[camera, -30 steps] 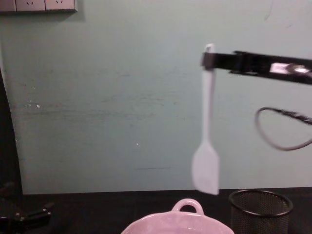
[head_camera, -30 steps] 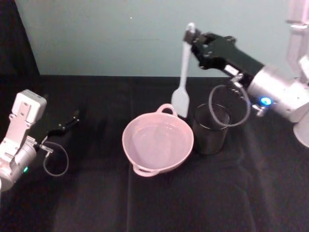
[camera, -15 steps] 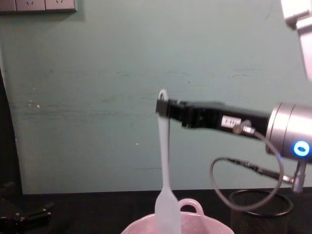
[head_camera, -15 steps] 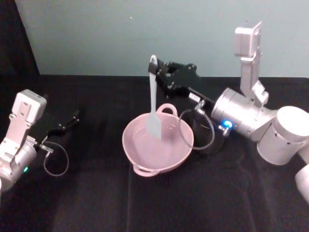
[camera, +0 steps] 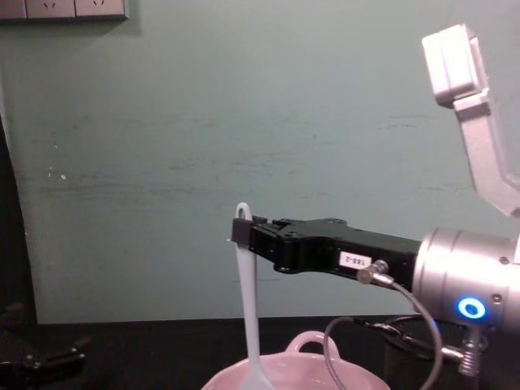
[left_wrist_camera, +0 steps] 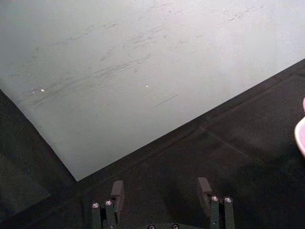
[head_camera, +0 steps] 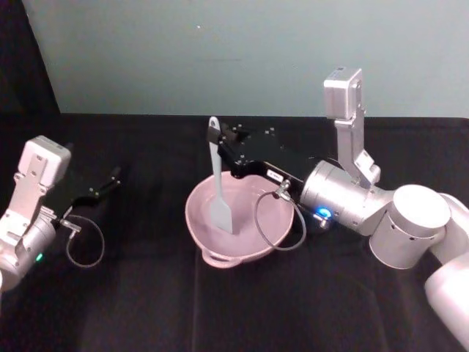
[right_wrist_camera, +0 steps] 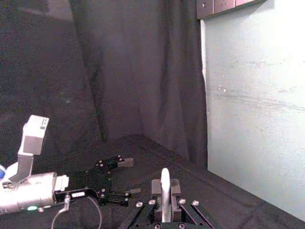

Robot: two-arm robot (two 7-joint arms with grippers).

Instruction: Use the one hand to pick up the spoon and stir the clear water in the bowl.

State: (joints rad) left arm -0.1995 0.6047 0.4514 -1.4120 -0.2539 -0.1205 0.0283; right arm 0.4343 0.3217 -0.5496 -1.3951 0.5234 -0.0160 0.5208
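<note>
Swung over and lowered, the spoon [head_camera: 219,196] now stands paddle-down in the bowl [head_camera: 191,220], right gripper [head_camera: 220,144] clamped at its handle tip, where stirring drag could twist it loose; left gripper [head_camera: 110,178] idles, fingers spread, well left of the bowl.

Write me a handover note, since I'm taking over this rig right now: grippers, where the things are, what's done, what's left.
Right gripper: fingers shut on the spoon near the handle's top end; the spoon hangs upright.
Left gripper: open, idle at the left side of the table.
Bowl: mid-table, with the spoon's paddle head inside it.
Done: spoon picked up and placed in the bowl.
Left: stir the water.
</note>
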